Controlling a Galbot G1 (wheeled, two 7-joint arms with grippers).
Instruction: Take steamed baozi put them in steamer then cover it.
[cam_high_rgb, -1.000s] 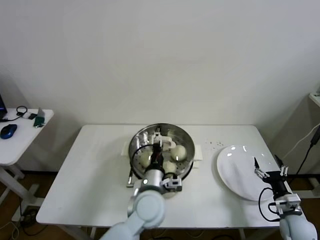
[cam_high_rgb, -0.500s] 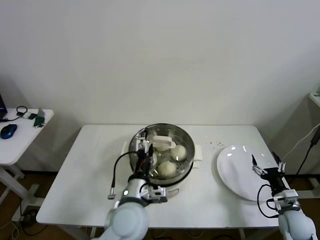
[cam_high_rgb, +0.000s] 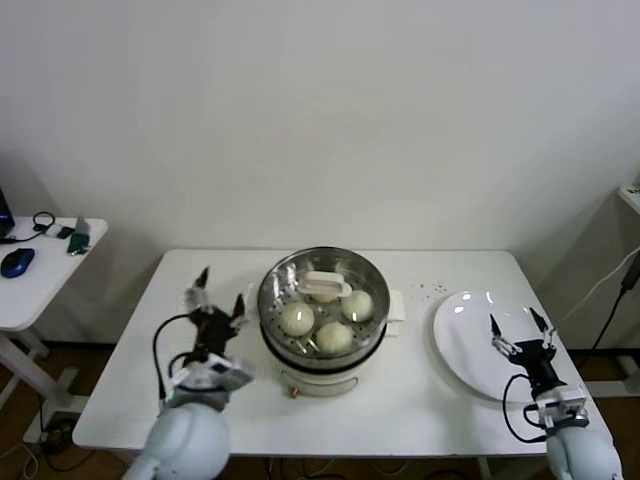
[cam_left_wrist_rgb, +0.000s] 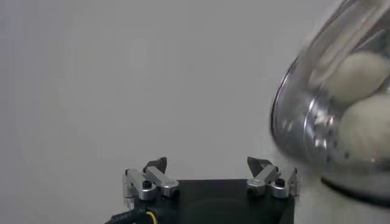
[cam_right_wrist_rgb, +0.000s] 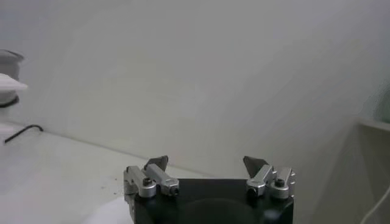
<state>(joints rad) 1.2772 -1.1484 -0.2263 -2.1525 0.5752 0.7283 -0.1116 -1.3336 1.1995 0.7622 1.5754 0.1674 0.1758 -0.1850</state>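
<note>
A: Where's the steamer (cam_high_rgb: 322, 325) relative to the left end effector (cam_high_rgb: 217, 303)?

B: Just beside it, toward the robot's right, at the tabletop's (cam_high_rgb: 130, 370) middle. That end effector hovers with its fingers spread wide, holding nothing.

A: And the right end effector (cam_high_rgb: 520, 333)?

B: Well apart from the steamer, over the white plate (cam_high_rgb: 470, 345), also spread wide and empty.

A: How does the steamer look?

B: A shiny steel basket on a white base. The cover (cam_high_rgb: 323, 290), clear glass with a whitish handle, sits on it. Three baozi (cam_high_rgb: 334, 336) show plainly through the glass; a fourth is mostly hidden behind the handle.
</note>
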